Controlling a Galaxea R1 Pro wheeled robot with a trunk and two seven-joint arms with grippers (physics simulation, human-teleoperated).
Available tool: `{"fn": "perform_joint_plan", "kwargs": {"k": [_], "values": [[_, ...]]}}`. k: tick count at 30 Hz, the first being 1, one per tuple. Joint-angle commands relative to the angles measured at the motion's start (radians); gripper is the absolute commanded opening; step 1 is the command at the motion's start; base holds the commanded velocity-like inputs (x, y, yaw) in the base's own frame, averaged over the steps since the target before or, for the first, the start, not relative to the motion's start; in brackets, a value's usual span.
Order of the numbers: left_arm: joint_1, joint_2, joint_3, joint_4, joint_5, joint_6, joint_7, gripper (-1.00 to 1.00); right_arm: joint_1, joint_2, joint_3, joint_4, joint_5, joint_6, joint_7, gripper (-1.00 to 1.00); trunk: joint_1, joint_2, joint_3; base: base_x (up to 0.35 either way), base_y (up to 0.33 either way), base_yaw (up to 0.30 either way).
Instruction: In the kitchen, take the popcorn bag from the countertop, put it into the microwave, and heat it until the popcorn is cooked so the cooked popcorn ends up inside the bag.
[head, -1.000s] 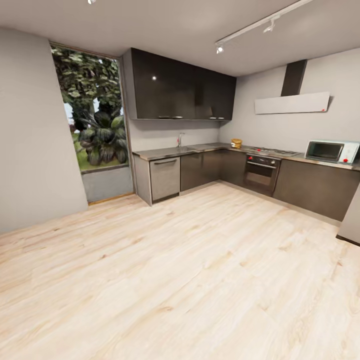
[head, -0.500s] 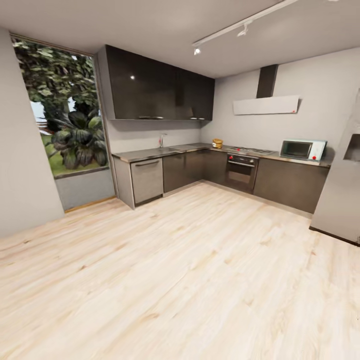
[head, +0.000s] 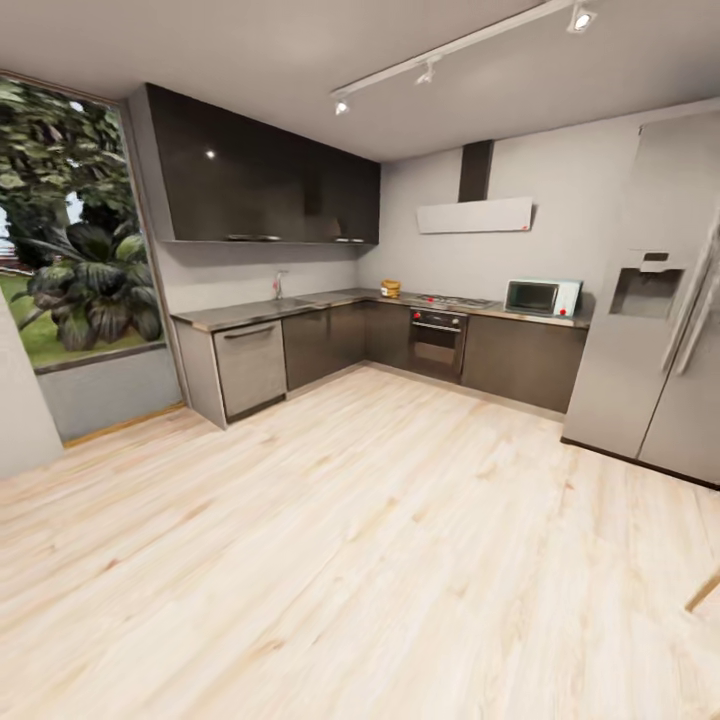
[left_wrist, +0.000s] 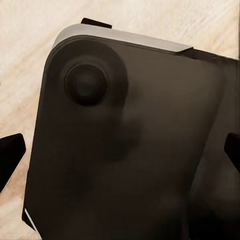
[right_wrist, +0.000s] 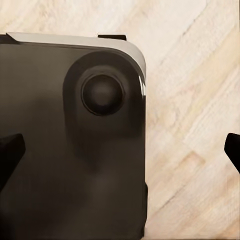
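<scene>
Glossy dark cabinets (head: 320, 345), grey tabletop (head: 250, 312), boxy mint microwave (head: 541, 297), tan popcorn bag (head: 390, 289), pale wood floor (head: 350, 540); both end effectors spread.

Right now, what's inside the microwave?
Cannot tell: the microwave on the countertop is far off, its dark glass door shut. The popcorn bag sits left of the hob.

Room was bright and evenly lit, track spotlights (head: 430, 72) glowing, little glints on the glossy upper cabinets (head: 265, 165). Wide-angle stretch bent the edges; wrist views looked soft, dark, kinda murky.
</scene>
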Motion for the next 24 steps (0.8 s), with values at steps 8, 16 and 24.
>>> {"fn": "perform_joint_plan", "kwargs": {"k": [8,16,24], "values": [[0.0,0.005,-0.006,0.001,0.025,-0.01,0.002,1.0,-0.001,0.0,0.007,0.001,-0.012,-0.005,-0.002,1.0,0.0,0.0,0.004,0.0,0.0,-0.287],[0.0,0.002,-0.02,0.003,0.075,-0.012,0.002,1.0,-0.001,-0.001,0.007,0.001,-0.013,-0.005,-0.003,1.0,0.0,0.0,0.008,0.0,0.0,-0.286],[0.0,0.0,-0.023,0.003,0.07,-0.012,0.002,1.0,-0.001,-0.001,0.008,0.001,-0.012,-0.005,-0.003,1.0,0.0,0.0,0.013,0.0,0.0,-0.286]]}}
